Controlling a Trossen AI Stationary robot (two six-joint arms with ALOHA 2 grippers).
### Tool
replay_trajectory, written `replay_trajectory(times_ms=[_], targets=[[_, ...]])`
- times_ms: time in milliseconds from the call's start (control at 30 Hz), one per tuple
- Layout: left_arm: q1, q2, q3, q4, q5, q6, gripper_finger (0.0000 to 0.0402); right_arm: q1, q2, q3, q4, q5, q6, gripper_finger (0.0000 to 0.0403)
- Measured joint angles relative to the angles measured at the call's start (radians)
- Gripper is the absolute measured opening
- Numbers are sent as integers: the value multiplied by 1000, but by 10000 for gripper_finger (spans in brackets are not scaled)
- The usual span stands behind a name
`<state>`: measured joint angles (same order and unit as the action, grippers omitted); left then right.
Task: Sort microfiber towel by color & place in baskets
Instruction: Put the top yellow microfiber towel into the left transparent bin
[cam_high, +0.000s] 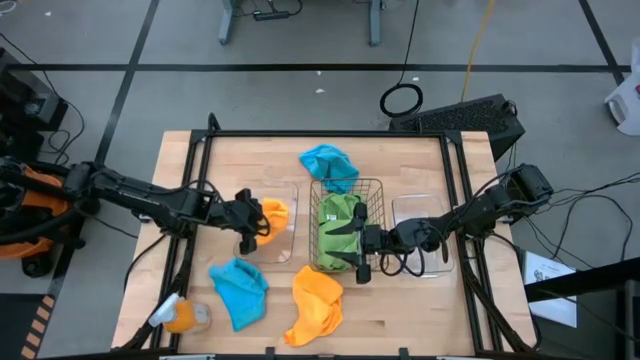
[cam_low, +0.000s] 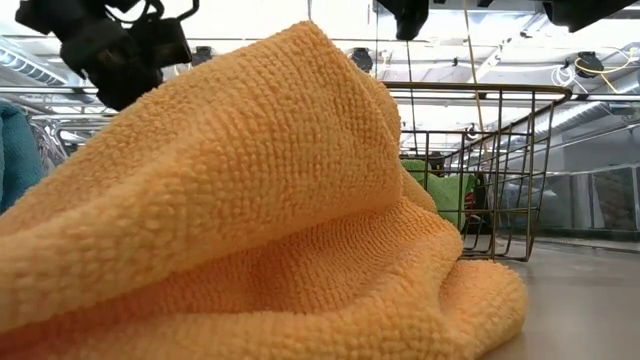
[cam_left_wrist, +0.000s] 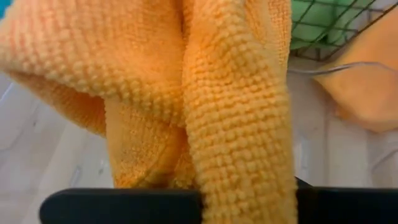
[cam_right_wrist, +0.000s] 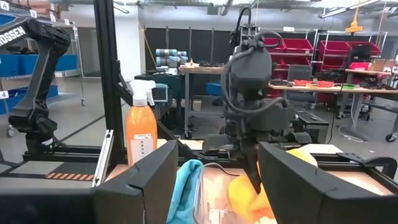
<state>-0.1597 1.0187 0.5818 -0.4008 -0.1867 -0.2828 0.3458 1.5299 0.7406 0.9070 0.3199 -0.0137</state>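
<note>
While your left gripper (cam_high: 250, 228) is clenched on an orange towel (cam_high: 272, 215) over the left clear basket (cam_high: 291, 190), its fingertips stay buried in cloth. Your right gripper (cam_high: 362, 253) stands released at the mesh basket (cam_high: 381, 184) holding green towels (cam_high: 340, 215). Low down, another orange towel (cam_low: 250, 220) blocks most of your view.

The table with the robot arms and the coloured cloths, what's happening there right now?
The left pincer is shut on an orange towel, holding it over the left clear basket. The right pincer is open at the wire basket, which already holds green towels. Two blue towels and another orange towel lie loose on the table.
</note>
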Motion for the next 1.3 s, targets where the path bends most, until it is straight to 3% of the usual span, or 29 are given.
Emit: replay_trajectory(times_ms=[167,467,667,1000,1300], targets=[[17,0,-8,6,0,-52,54,0,0,0,0,0,-3,212],[15,0,-8,0,0,-61,171,0,0,0,0,-3,-3,212],[15,0,-8,-4,0,-78,224,0,0,0,-1,-3,-3,212],[15,0,-7,-66,-8,-112,270,0,0,0,-9,-3,-3,212],[15,0,66,-159,-23,-104,276,0,0,0,-8,-3,-3,212]])
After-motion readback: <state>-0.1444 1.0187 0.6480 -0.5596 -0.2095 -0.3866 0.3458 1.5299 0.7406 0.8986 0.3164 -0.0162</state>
